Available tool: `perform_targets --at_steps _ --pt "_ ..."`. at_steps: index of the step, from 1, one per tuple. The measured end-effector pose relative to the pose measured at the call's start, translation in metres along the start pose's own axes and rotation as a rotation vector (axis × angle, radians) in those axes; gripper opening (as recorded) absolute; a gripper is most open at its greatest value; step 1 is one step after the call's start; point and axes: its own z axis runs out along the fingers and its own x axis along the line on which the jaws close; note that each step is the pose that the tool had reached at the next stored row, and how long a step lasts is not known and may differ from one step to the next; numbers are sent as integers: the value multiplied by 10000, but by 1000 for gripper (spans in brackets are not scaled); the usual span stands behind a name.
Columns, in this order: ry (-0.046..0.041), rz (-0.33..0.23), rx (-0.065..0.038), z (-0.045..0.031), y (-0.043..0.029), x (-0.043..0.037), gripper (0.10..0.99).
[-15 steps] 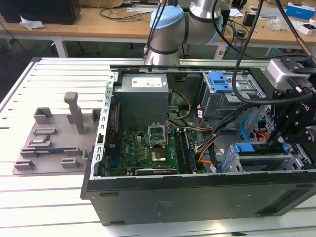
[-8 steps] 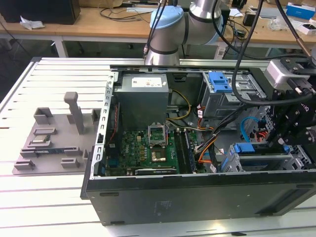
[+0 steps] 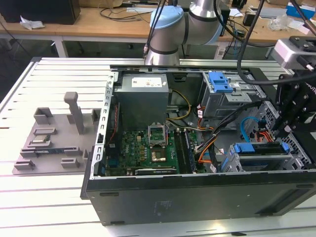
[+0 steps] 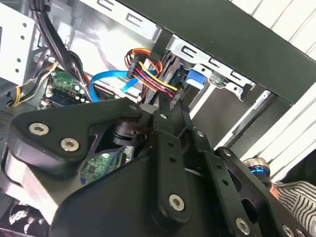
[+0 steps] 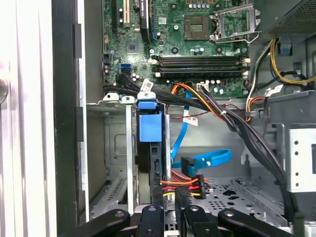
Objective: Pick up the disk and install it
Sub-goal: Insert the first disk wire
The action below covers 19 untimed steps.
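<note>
Open computer case lying on its side on a slatted white table. Inside it: green motherboard, grey power supply box, cable bundles, and a drive cage at the exterior view's right. The disk, with blue rail frame, sits edge-on in that cage; in the first wrist view its blue end stands in the bay. The gripper hangs just beside the disk; its fingers are part open, with a narrow gap. A grey fixture tray rests beside the case; wooden benches stand behind.
</note>
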Motion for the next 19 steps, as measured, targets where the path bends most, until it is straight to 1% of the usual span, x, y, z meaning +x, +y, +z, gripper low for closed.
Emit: perform_targets --at_steps 2,4,6,13,19 --pt "2 0 0 -15 1 -25 227" --pt "7 0 0 -34 3 -54 106" --pt "15 0 1 -49 4 -75 106" --pt "15 0 0 -102 5 -76 106" --pt "16 0 1 -107 5 -76 106"
